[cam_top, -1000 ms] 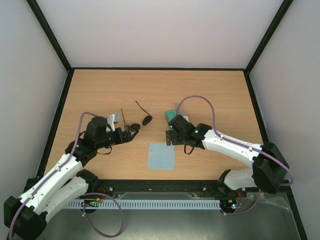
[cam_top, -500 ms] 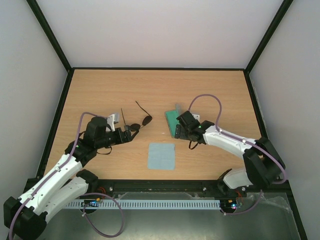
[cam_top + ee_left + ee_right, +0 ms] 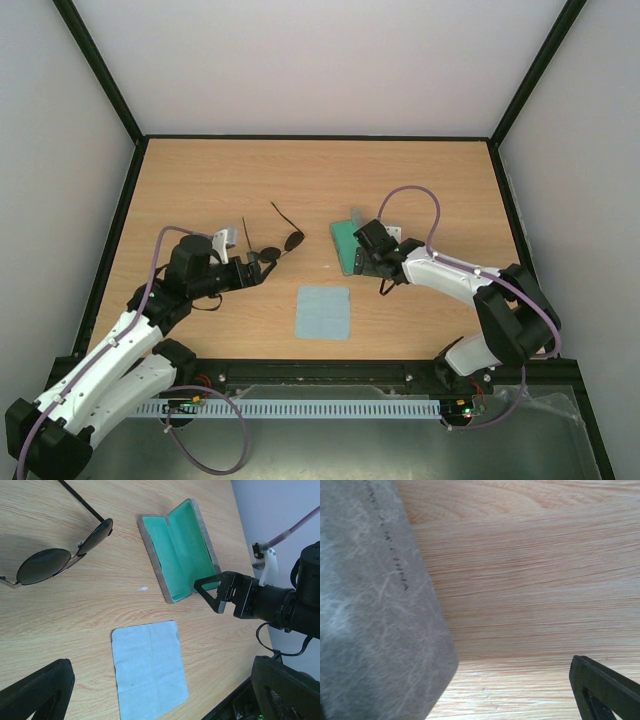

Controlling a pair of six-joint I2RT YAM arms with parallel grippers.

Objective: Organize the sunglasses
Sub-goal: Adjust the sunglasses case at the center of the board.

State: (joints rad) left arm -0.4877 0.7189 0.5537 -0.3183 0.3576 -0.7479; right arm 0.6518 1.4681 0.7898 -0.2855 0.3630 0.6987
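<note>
No readable text, labels, brands, numbers or signs in any view

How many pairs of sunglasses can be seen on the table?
1. The sunglasses lie with arms unfolded on the table, left of the open case and beyond the cloth. The case holds nothing, and no second pair shows in any view.

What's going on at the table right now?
The sunglasses lie unfolded on the table, not gripped. The left gripper hovers beside them, fingers open. The right gripper is at the edge of the open case, which has nothing in it yet. The blue cloth lies flat nearer the arms.
</note>
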